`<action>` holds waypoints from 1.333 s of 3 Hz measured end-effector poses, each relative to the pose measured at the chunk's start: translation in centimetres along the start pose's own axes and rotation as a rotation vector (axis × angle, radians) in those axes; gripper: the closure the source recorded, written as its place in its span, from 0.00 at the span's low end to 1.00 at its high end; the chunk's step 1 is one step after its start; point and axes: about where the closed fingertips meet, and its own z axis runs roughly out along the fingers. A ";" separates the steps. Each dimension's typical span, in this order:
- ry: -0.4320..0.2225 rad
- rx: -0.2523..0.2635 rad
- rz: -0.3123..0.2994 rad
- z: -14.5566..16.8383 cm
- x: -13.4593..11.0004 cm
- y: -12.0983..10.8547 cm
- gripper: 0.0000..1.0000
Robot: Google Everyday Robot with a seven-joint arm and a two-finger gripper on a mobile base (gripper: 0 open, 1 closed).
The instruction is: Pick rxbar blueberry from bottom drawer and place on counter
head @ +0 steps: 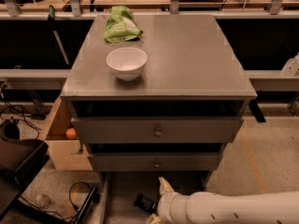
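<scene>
The rxbar blueberry (145, 203), a small dark bar with white lettering, lies on the grey floor of the pulled-out bottom drawer (122, 190). My gripper (158, 202), on a white arm that reaches in from the lower right, is down in the drawer just right of the bar. It is open, with one pale fingertip (163, 185) behind the bar's level and the other at the frame's bottom edge. The bar's right end lies at the gap between the fingers. The grey counter (187, 55) is the flat top of the cabinet above.
A white bowl (126, 63) and a green snack bag (120, 24) sit on the counter's left half. Two closed grey drawers with round knobs (157, 132) overhang the bottom drawer. A wooden box with an orange ball (70, 133) stands at the left, with cables on the floor.
</scene>
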 end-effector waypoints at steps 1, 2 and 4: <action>0.002 -0.015 0.011 1.9 0.1 0.6 0.00; -0.019 -0.013 0.002 5.3 1.1 -0.7 0.00; -0.104 -0.034 0.030 15.3 6.0 -5.0 0.00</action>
